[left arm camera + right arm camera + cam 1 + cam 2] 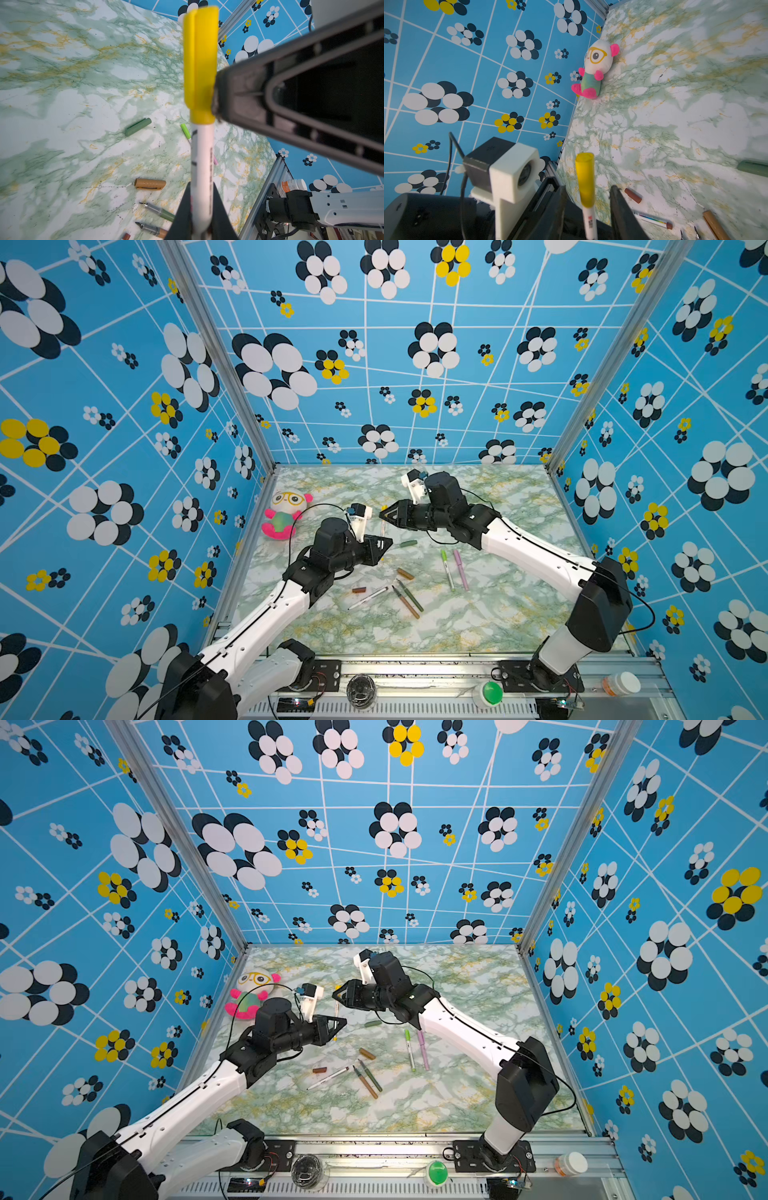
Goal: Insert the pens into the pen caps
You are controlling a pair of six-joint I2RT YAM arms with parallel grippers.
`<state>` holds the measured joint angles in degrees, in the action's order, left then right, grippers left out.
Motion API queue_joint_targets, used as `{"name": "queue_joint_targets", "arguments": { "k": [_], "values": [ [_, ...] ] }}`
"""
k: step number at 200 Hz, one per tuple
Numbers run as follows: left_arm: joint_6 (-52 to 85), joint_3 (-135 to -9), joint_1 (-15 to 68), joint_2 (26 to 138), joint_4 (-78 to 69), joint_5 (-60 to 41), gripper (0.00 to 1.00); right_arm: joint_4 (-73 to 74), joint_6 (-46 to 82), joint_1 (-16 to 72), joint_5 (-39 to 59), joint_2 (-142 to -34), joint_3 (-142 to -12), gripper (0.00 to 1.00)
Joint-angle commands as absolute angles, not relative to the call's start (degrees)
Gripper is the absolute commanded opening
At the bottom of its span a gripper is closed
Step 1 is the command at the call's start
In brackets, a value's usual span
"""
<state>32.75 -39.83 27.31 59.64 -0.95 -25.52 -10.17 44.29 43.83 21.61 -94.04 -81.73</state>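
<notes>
My left gripper [202, 187] is shut on the barrel of a white pen [202, 158], which wears a yellow pen cap [200, 62] on its far end. My right gripper [588, 188] stands open around that cap [585, 178], with a gap on each side. In both top views the two grippers [388, 545] [382, 516] meet left of the table's middle. On the table lie a dark green cap [408, 544], a tan cap [405, 573], a brown cap [359, 590], a white brown-tipped pen [368, 598], a tan pen [406, 601] and a dark green pen [410, 595]. A light-green-capped pen [447, 570] and a pink pen [460, 568] lie further right.
A plush toy [284, 514] sits by the left wall. Patterned walls close in the marble table [498, 614] on three sides. On the front rail stand a white bottle [621, 684], a green-lidded jar [490, 693] and a dark round object [360, 689].
</notes>
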Motion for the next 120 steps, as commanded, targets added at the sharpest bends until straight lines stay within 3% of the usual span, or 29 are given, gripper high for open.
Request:
{"name": "queue_joint_targets", "arguments": {
  "k": [1, 120],
  "values": [
    [33.9, -40.0, 27.7, 59.3, -3.8, -24.9, 0.0, -11.7, 43.0, 44.0, 22.5, -92.1, -80.9, 0.36],
    [35.2, -40.5, 28.1, 60.5, -5.1, -24.0, 0.0, -11.0, 43.1, 46.9, 22.3, -95.7, -80.8, 0.29]
  ]
}}
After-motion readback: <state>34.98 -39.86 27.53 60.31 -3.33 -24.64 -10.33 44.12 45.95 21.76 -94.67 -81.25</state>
